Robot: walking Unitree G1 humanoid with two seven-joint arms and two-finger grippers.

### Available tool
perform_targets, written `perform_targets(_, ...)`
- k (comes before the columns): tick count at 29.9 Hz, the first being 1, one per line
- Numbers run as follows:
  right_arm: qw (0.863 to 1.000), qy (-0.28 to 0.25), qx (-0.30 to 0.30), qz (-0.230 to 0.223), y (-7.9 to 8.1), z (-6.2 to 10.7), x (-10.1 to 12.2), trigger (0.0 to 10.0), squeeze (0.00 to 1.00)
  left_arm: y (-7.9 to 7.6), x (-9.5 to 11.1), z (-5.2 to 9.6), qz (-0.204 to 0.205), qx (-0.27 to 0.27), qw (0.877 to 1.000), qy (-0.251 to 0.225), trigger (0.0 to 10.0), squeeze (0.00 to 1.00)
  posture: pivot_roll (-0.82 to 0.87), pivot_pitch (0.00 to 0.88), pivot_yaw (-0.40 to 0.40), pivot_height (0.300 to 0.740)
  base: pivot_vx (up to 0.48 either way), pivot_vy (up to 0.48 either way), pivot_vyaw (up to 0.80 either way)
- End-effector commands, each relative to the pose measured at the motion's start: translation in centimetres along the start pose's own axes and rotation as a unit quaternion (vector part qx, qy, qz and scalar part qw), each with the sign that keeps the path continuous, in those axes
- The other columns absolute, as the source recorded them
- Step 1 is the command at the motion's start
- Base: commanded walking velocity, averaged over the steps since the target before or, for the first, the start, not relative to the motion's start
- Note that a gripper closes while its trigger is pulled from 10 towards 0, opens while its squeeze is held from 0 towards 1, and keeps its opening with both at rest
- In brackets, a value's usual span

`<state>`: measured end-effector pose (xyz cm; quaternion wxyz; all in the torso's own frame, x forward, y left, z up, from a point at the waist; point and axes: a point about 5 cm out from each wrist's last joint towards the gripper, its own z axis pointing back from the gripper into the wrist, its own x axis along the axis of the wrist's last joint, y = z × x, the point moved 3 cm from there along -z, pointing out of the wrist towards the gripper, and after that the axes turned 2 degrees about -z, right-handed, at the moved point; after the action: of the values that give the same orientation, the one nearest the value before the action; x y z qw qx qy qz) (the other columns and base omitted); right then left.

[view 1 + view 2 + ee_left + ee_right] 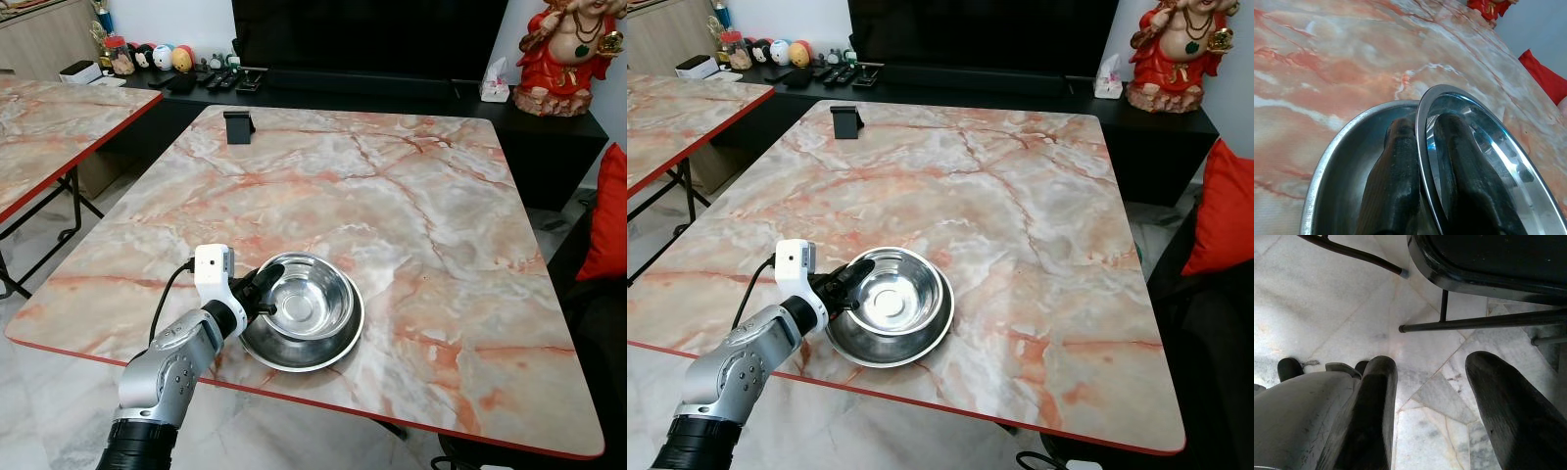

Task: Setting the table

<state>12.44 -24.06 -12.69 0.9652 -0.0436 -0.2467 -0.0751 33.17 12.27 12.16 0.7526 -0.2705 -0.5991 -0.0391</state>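
A steel bowl (306,299) rests inside a wider, shallow steel dish (294,358) near the front left edge of the marble table (411,196). My left gripper (266,289) reaches in from the left and is shut on the bowl's rim. In the left wrist view one finger (1396,176) lies outside the rim (1419,122), over the dish, and the other finger (1464,166) lies inside the bowl. My right gripper (1432,364) hangs open over the tiled floor with nothing between its fingers.
A small black stand (238,126) sits at the table's far left. A second marble table (49,117) stands to the left. Behind are a dark console with remotes, a tissue box (495,83) and a red statue (568,54). Black chair legs (1474,323) stand near the right gripper.
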Motion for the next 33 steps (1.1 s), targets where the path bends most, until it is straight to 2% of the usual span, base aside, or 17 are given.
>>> perform_targets(1, 1.000, 0.001, 0.000, -0.008, 0.06, -0.02, 0.01, 10.0, 0.00, -0.22, -0.51, -0.09, -0.005, 0.000, 1.000, 0.014, 10.0, 0.00, -0.04, 0.000, 0.010, 0.732, 0.000, 0.000, 0.00)
perform_targets(7, 1.000, 0.001, 0.001, -0.008, 0.07, -0.02, 0.02, 10.0, 0.00, -0.33, -0.74, -0.11, -0.007, -0.002, 1.000, 0.018, 10.0, 0.00, -0.04, 0.000, 0.010, 0.732, 0.000, 0.000, 0.00)
perform_targets(8, 1.000, 0.001, 0.001, -0.008, 0.08, -0.02, 0.02, 10.0, 0.00, -0.33, -0.77, -0.12, -0.008, -0.002, 1.000, 0.019, 10.0, 0.15, -0.04, 0.000, 0.010, 0.732, 0.000, 0.000, 0.00)
perform_targets(9, 1.000, 0.001, 0.001, -0.008, 0.08, -0.02, 0.02, 10.0, 0.00, -0.34, -0.79, -0.13, -0.008, -0.002, 1.000, 0.020, 10.0, 0.15, -0.04, 0.000, 0.010, 0.732, 0.000, 0.000, 0.00)
perform_targets(10, 1.000, 0.001, 0.001, -0.008, 0.07, -0.02, 0.01, 10.0, 0.00, -0.36, -0.82, -0.13, -0.011, -0.003, 1.000, 0.020, 10.0, 0.31, -0.04, 0.000, 0.011, 0.732, 0.000, 0.000, 0.00)
perform_targets(11, 1.000, 0.001, 0.001, -0.009, 0.07, -0.02, 0.01, 10.0, 0.00, -0.36, -0.83, -0.14, -0.012, -0.003, 1.000, 0.020, 10.0, 0.34, -0.04, 0.000, 0.011, 0.732, 0.000, 0.000, 0.00)
perform_targets(25, 1.000, 0.001, 0.001, -0.008, 0.08, -0.03, 0.02, 10.0, 0.00, 0.00, -0.72, -0.14, -0.018, 0.008, 1.000, 0.018, 10.0, 0.32, -0.03, 0.000, 0.011, 0.732, 0.000, 0.000, 0.00)
perform_targets(26, 1.000, 0.001, 0.001, -0.008, 0.09, -0.03, 0.03, 10.0, 0.00, -0.08, -0.77, -0.17, -0.019, 0.006, 1.000, 0.019, 10.0, 0.97, -0.03, 0.000, 0.011, 0.732, 0.000, 0.000, 0.00)
perform_targets(32, 1.000, 0.001, 0.001, -0.010, 0.11, -0.03, 0.01, 10.0, 0.00, -0.29, -0.95, -0.32, -0.025, 0.007, 0.999, 0.021, 10.0, 1.00, -0.04, 0.000, 0.015, 0.732, 0.000, 0.000, 0.00)
perform_targets(33, 1.000, 0.001, 0.001, -0.010, 0.11, -0.03, 0.00, 10.0, 0.00, -0.24, -0.96, -0.34, -0.027, 0.010, 0.999, 0.021, 10.0, 0.50, -0.04, 0.000, 0.013, 0.732, 0.000, 0.000, 0.00)
